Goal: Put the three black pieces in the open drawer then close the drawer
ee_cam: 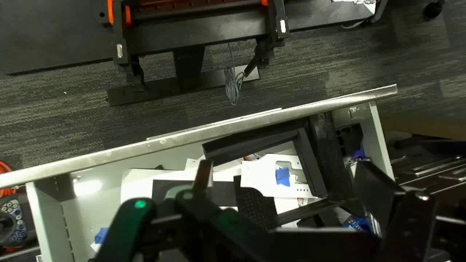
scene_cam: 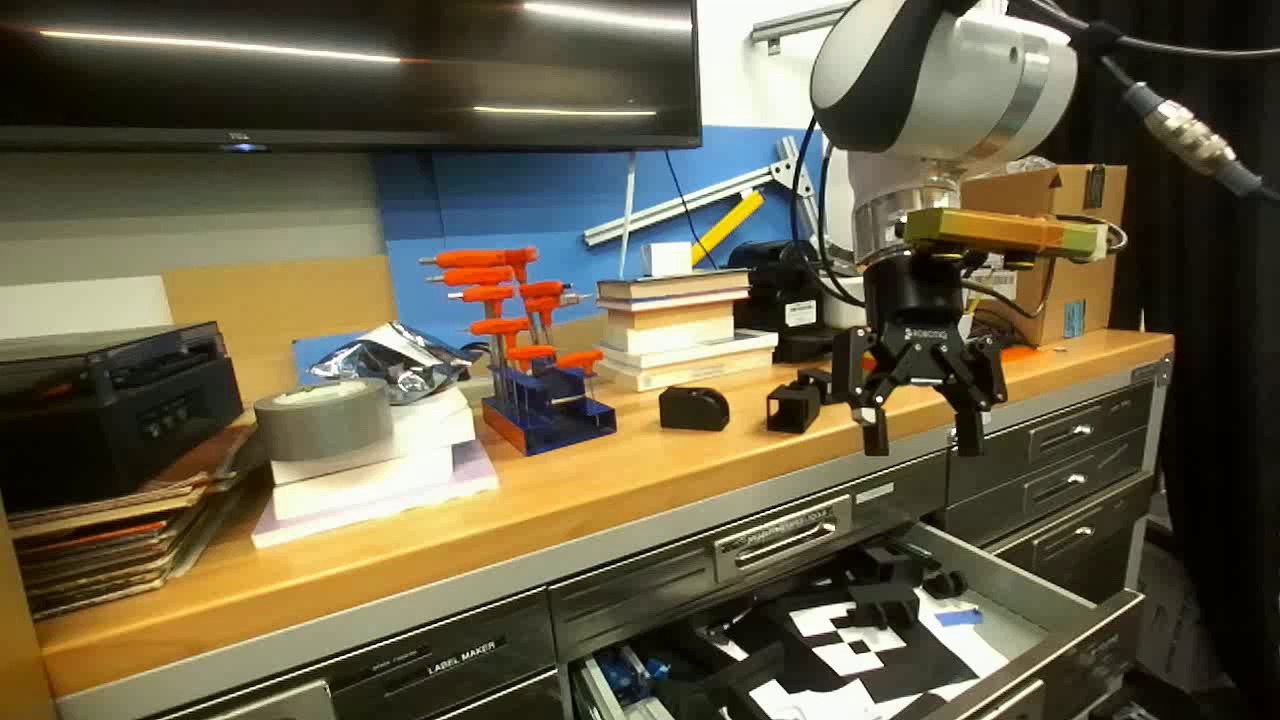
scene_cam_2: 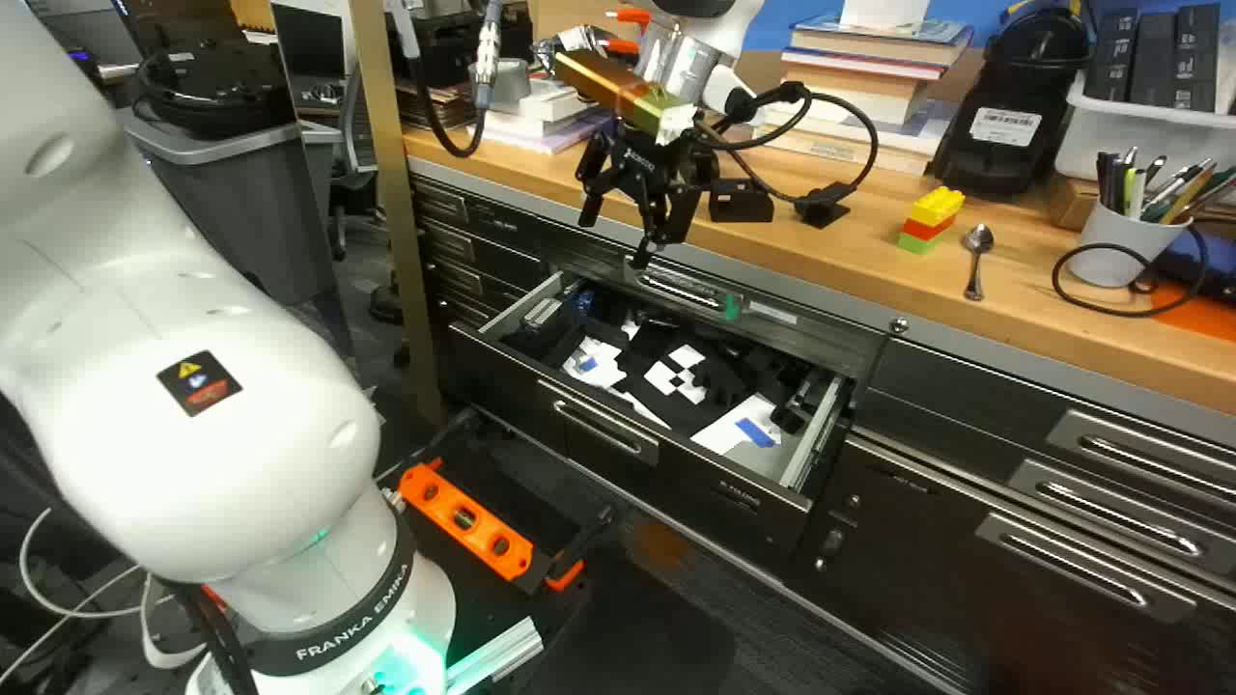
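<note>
The gripper (scene_cam: 922, 440), fingertips well apart, hangs right of centre in an exterior view, open air separating it from the drawer (scene_cam_2: 695, 478), which juts beyond the front edge of the counter (scene_cam: 600, 485). Inside the drawer lie a checkered black-and-white sheet (scene_cam_2: 681, 376) and assorted dark parts (scene_cam: 885, 605). On the counter, just right of mid-frame, stand three matte-black pieces (scene_cam: 694, 409): one rounded, one square and hollow, one partly overlapped by its neighbour.
</note>
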Controlling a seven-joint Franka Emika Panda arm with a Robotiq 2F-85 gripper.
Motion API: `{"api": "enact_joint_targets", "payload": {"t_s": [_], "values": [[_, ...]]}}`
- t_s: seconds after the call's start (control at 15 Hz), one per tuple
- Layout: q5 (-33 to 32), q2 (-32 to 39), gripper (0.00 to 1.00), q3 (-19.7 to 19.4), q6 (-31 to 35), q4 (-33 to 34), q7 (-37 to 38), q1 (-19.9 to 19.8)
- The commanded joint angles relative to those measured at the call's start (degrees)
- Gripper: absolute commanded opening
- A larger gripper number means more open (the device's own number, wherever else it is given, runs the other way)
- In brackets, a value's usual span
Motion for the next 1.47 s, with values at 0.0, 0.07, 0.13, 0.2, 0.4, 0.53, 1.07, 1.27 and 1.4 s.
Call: {"api": "enact_joint_targets", "payload": {"t_s": [0.0,0.07,0.13,0.2,0.4,0.53,1.07,1.27,1.4], "values": [[0.1,0.0,1.00,0.6,-0.1,0.3,-0.1,-0.6],[0.1,-0.2,1.00,0.6,-0.1,0.5,-0.1,-0.6],[0.1,-0.3,1.00,0.6,-0.1,0.5,-0.1,-0.6],[0.1,-0.3,1.00,0.6,-0.1,0.6,-0.1,-0.6],[0.1,-0.4,1.00,0.6,-0.1,0.6,-0.1,-0.6],[0.6,-0.9,1.00,0.8,2.7,-0.4,0.6,-0.5],[11.4,-0.4,1.00,2.1,24.9,-1.2,6.9,0.3],[12.8,0.1,1.00,3.6,31.7,-0.8,13.0,0.5],[11.4,0.8,1.00,4.9,35.6,-0.3,17.6,0.5]]}}
